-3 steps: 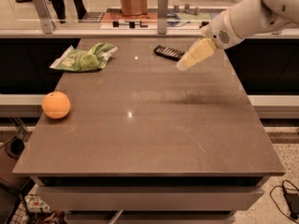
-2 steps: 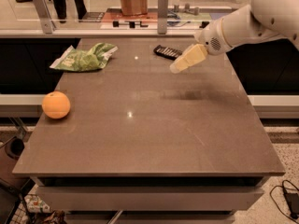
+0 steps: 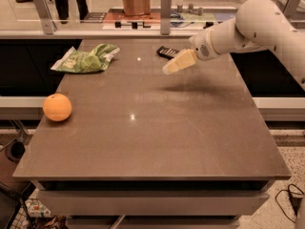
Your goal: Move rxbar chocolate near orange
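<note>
- On my one camera view, the gripper hangs over the far half of the table, right of the middle, pointing down and to my screen's left from the end of the white arm.
- I cannot tell whether the gripper is open or closed: from this angle it reads as a single pale wedge.
- I see nothing held in it. Its tip is off the tabletop, with a soft shadow on the surface beneath and to the right.
- The rxbar chocolate lies flat near the far edge of the table, just behind the gripper. Its right end is hidden by the gripper's pale body, so I cannot say whether the two touch.
- The lettering on the bar is too small for me to read.
- The orange sits at the table's left edge, about halfway along it, well apart from the bar and the gripper.
- A green snack bag lies crumpled on the far left part of the table, between the orange and the bar.
- The arm runs off the right edge of the view, so its base is cut off.
- A cable lies on the floor at lower right, partly out of view.
</note>
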`<state>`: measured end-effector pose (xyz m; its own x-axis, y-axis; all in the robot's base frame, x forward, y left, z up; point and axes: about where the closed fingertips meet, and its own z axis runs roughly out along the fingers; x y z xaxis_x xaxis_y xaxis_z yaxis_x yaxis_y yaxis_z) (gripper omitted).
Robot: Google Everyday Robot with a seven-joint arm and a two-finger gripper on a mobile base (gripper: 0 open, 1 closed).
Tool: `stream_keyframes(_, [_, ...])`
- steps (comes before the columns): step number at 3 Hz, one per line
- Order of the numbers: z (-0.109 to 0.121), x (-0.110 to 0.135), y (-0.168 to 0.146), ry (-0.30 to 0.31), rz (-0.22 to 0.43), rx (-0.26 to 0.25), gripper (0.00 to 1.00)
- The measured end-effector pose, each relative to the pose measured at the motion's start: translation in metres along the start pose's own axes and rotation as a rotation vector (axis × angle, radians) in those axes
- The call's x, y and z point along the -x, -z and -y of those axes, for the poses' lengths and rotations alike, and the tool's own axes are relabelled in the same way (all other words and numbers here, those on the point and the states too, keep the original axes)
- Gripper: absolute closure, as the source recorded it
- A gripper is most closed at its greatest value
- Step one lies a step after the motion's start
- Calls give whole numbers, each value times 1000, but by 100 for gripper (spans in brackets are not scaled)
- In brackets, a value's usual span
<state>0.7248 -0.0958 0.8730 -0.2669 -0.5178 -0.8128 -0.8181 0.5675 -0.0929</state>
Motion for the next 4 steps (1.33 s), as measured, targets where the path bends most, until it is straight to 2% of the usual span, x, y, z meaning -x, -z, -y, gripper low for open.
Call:
stream_keyframes(2, [24,-4,-44,-34,18,-20,0])
stream_keyframes(4, [43,-25,-59,-123,28,-68,0])
